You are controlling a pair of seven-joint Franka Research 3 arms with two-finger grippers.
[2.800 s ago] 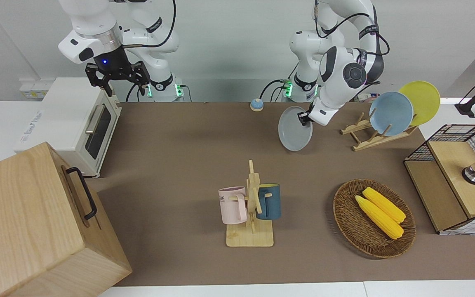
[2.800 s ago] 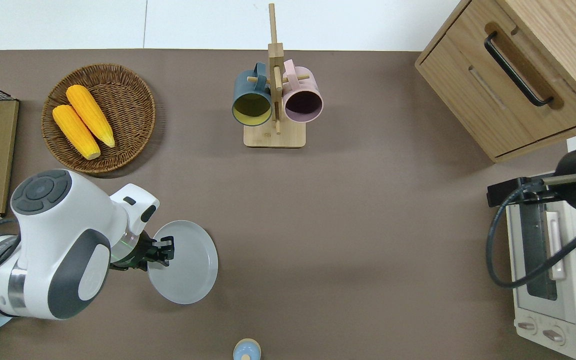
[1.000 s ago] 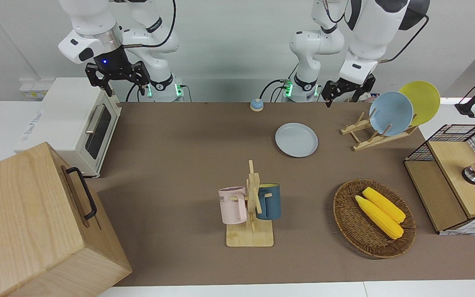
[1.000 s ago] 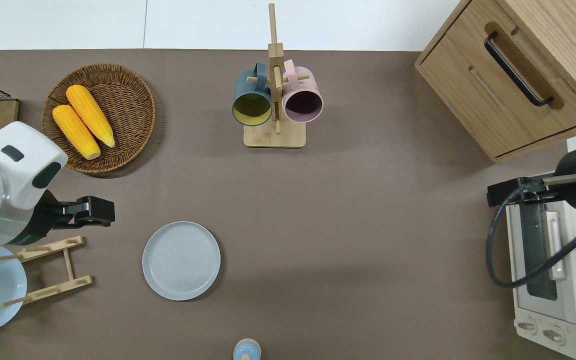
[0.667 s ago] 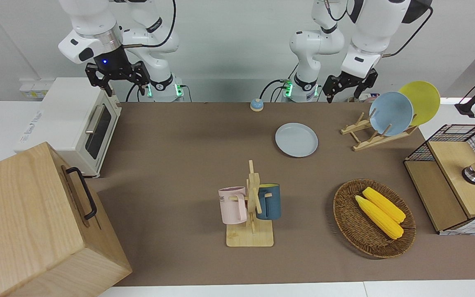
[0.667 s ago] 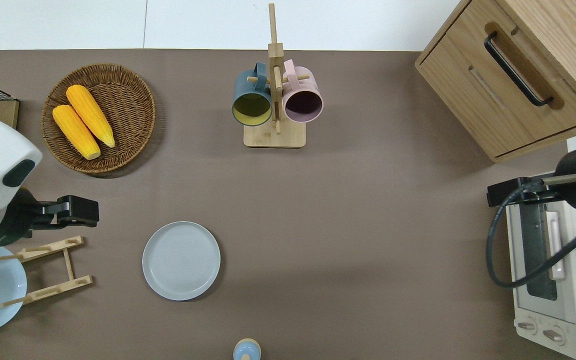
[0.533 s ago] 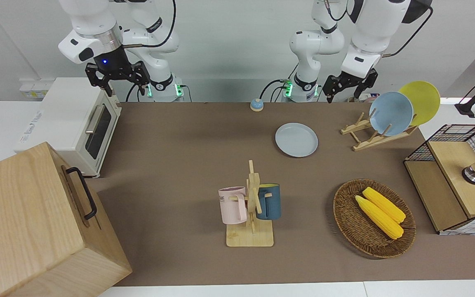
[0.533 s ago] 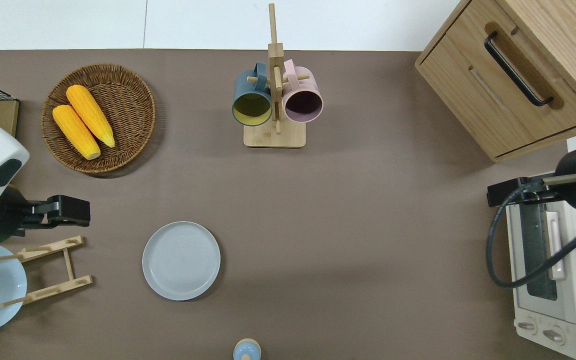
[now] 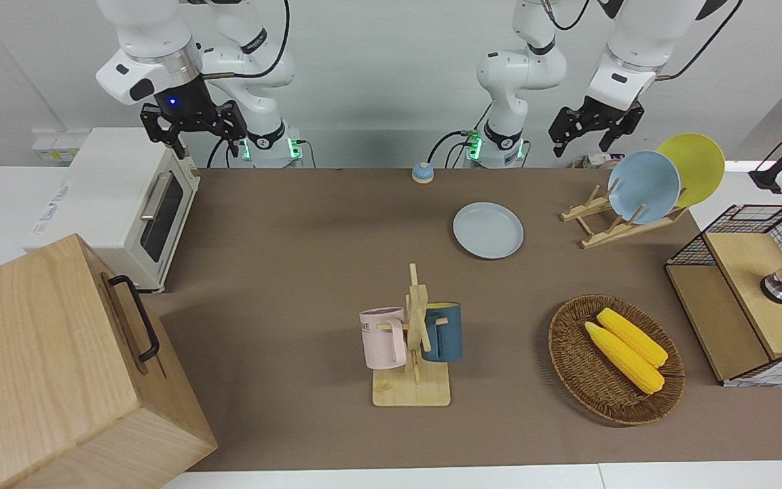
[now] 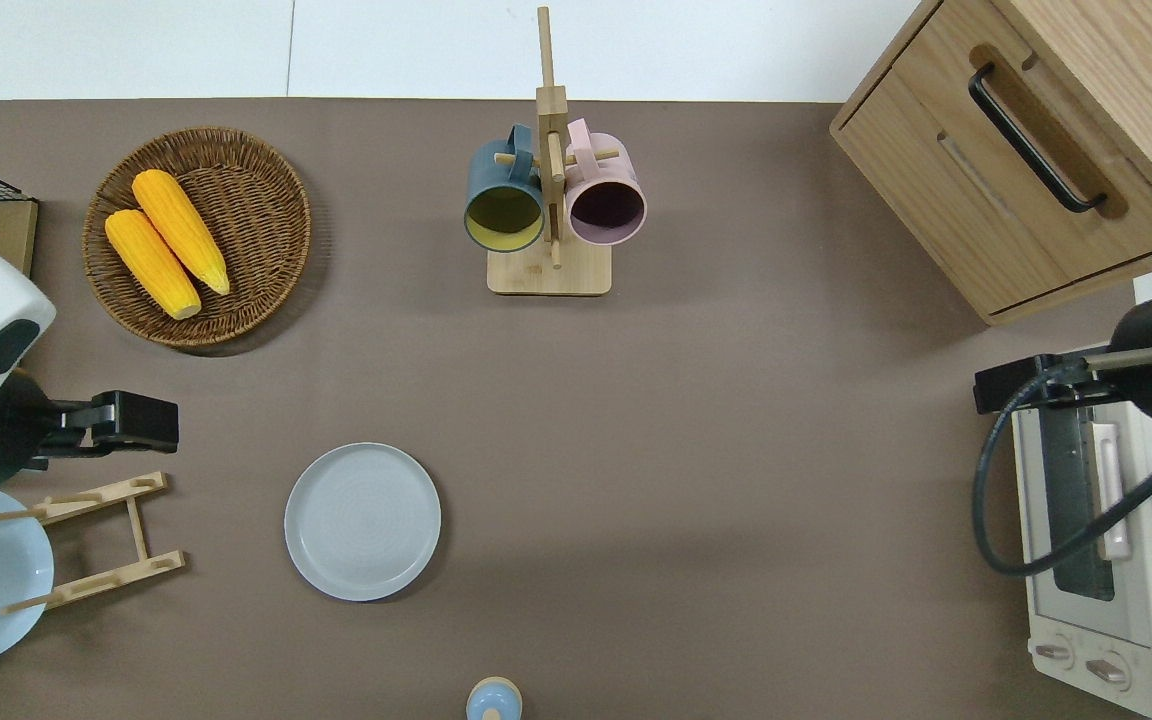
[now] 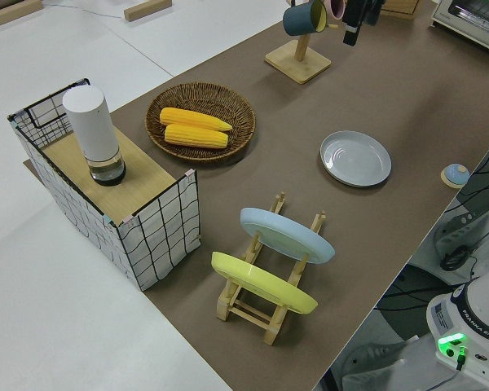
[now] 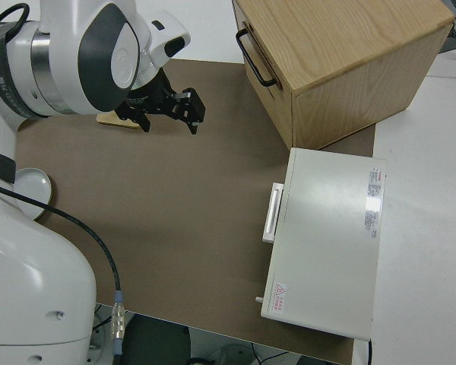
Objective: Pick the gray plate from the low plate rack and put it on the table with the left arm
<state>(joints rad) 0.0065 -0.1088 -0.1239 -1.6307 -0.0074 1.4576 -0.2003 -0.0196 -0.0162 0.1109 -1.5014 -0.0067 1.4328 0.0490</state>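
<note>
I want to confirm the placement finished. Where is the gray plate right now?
The gray plate lies flat on the table, beside the low plate rack toward the left arm's end, nearer to the robots than the mug stand.

Bare brown table (image 10: 736,450) runs wide between the gray plate (image 10: 363,521) and the toaster oven (image 10: 1101,560) at the right arm's end. Toward the left arm's end, the low plate rack (image 10: 101,545) stands near the plate with a strip of bare table between them. Farther from the robots, the mug stand (image 10: 548,200) and the wicker basket (image 10: 266,170) of corn stand well apart, with a clear lane between them.
</note>
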